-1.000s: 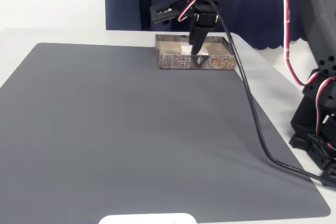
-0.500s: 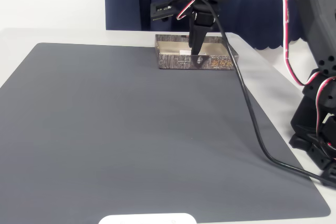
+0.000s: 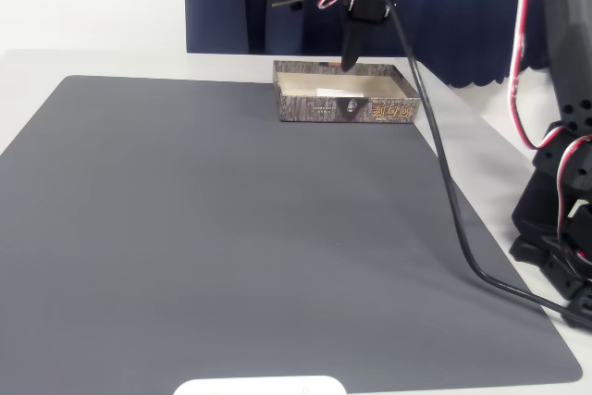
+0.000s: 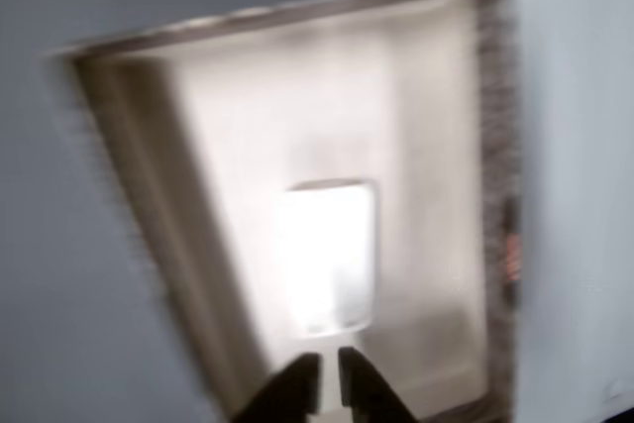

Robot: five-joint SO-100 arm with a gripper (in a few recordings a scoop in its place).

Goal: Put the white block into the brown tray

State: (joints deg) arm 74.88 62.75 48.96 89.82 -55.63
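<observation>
Grey mat [image 3: 231,228] is covering the table [image 3: 92,62], bare across its left and middle. Toward the right, the brown tray [image 3: 305,108] is sitting at the mat's far edge, with the white block [image 4: 327,255] lying flat on its pale floor. It looks light, stiff and smooth, best pinched across its short sides. The hand [image 3: 349,64] is hovering just above the tray, fingers nearly together, grasping nothing. A black cable [image 3: 453,219] is trailing right.
</observation>
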